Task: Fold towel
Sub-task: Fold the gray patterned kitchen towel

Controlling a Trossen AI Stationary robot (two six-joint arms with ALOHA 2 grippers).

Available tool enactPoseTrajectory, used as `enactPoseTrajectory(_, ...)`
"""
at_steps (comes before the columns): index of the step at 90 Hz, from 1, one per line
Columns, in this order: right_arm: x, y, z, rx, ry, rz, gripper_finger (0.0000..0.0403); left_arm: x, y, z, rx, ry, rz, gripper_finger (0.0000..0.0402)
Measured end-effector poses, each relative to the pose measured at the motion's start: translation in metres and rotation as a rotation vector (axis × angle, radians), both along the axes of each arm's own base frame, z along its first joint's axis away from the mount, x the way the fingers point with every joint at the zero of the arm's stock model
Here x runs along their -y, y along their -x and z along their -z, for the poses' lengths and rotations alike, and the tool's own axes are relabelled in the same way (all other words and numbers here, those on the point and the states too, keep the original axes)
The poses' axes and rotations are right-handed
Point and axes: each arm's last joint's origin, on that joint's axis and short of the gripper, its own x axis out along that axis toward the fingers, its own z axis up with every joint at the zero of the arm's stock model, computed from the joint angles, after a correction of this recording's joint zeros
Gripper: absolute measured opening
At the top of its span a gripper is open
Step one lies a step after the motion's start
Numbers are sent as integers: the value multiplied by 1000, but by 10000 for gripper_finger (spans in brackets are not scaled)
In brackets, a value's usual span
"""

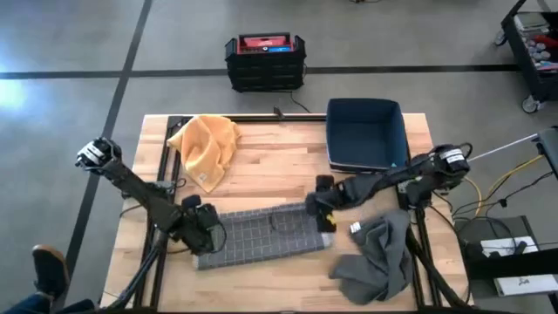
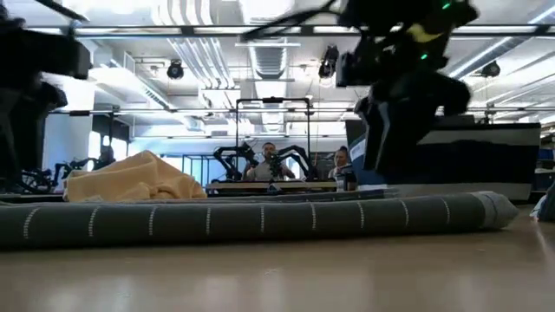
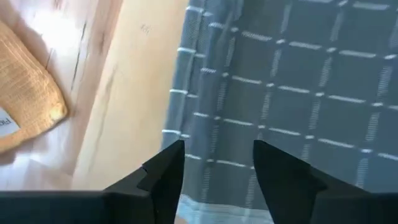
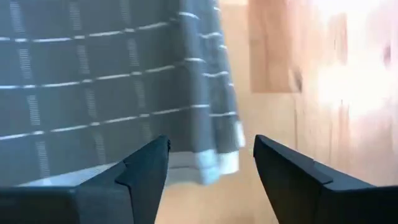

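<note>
Towel (image 1: pixel 261 235) flat on bench (image 1: pixel 279 166); left tool (image 1: pixel 202 228) and right tool (image 1: pixel 321 208) spread over its ends. Risk: uneven pinches could skew the fold.

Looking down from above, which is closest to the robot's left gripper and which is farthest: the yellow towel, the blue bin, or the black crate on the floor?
From the left gripper, at the left end of the grey checked towel:
1. Yellow towel, on the table's back left.
2. Black crate, on the floor behind the table.
3. Blue bin, at the table's back right.
</note>
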Motion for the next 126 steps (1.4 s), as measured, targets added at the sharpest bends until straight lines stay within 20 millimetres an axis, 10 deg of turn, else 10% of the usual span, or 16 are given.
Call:
enactPoseTrajectory(56,13,0,15,-57,-66,-44,193,-19,14,33,-51,109,62,149)
enactPoseTrajectory(94,7,1,15,-64,-133,-78,165,-21,18,29,-22,138,85,9)
enactPoseTrajectory(126,8,3,11,-61,-130,-75,155,-20,17,28,-12,156,88,2)
